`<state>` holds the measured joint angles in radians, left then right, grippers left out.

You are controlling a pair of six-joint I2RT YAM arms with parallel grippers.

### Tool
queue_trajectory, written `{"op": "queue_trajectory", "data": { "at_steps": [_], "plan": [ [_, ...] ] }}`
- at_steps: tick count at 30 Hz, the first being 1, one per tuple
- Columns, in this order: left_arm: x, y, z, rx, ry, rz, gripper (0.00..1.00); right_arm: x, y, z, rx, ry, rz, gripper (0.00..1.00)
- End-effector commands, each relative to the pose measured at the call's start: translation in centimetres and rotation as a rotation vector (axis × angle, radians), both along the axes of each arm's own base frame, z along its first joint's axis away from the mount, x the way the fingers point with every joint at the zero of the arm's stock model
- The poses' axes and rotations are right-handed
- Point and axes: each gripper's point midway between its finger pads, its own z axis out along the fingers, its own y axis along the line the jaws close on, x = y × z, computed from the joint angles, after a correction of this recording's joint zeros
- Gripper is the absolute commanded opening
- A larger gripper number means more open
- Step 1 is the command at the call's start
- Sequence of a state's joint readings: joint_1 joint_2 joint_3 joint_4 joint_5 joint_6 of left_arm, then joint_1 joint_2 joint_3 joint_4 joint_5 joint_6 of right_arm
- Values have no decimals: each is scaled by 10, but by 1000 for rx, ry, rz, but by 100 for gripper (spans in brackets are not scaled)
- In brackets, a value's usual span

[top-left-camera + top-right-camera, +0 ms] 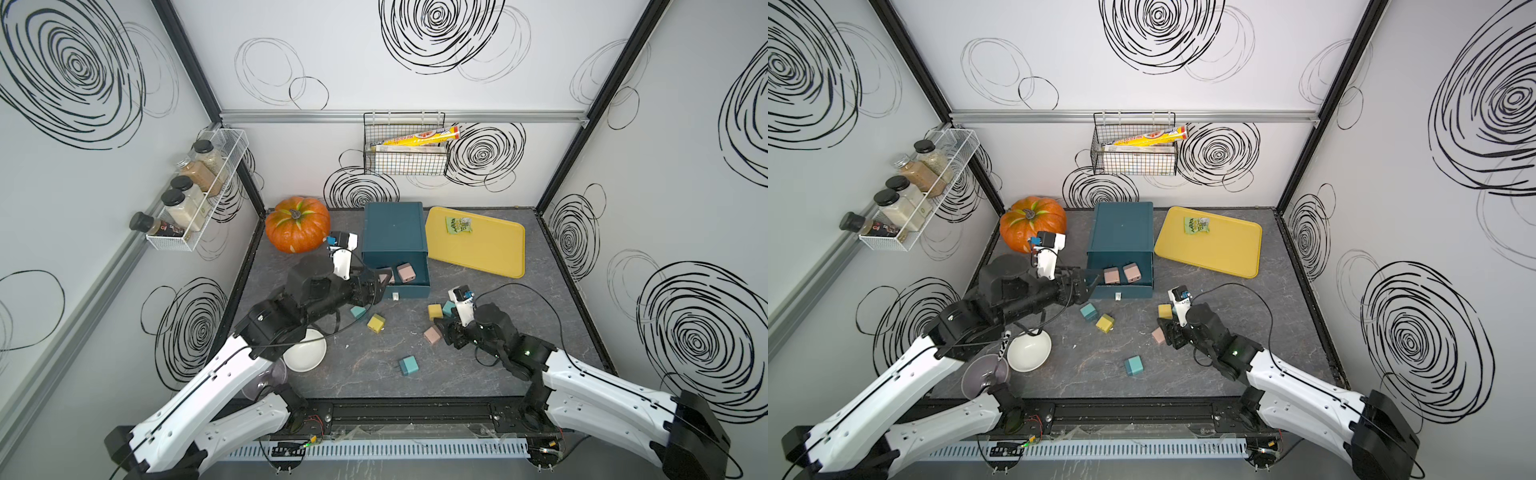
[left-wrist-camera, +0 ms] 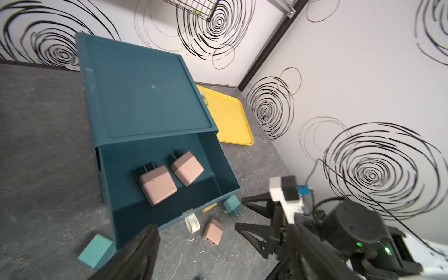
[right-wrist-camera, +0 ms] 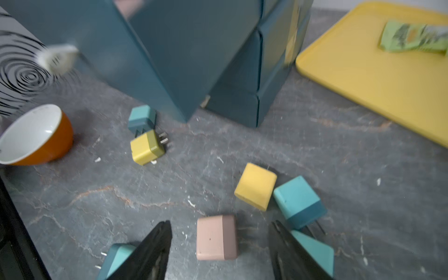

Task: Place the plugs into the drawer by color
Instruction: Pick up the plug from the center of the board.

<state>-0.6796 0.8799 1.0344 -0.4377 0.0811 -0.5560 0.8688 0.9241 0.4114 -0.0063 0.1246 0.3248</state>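
Plugs were seen in two places. One pink plug (image 2: 157,185) and a second pink plug (image 2: 187,168) were laid side by side inside the drawer (image 1: 394,230), which was pulled out over the table (image 1: 519,353). The left gripper (image 1: 379,282) was held at the side of that open drawer, its fingers (image 2: 143,249) spread wide apart, with nothing gripped. A third pink plug (image 3: 215,238) was seen on the table, between the fingers (image 3: 155,252) of the right gripper (image 1: 446,332); these were apart and the plug was not touched. A yellow plug (image 1: 435,311) and a teal plug (image 1: 449,307) were found just beside it. Another yellow plug (image 1: 376,323) and another teal plug (image 1: 357,311) were found before the drawer front, and one more teal plug (image 1: 409,365) was seen alone, nearer the robot.
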Motion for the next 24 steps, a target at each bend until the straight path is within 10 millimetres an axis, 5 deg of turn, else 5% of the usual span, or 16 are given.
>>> {"op": "queue_trajectory", "data": {
  "at_steps": [1,11,24],
  "plan": [
    [-4,-17,-5,-98,-37,-80,85,-5,2,-20,-26,76,4,74],
    [-36,8,-28,-142,-123,-90,85,-13,17,-58,-80,195,75,68],
    [-45,-2,-71,-180,-63,-148,85,-12,29,-84,-304,196,51,60]
  ]
}}
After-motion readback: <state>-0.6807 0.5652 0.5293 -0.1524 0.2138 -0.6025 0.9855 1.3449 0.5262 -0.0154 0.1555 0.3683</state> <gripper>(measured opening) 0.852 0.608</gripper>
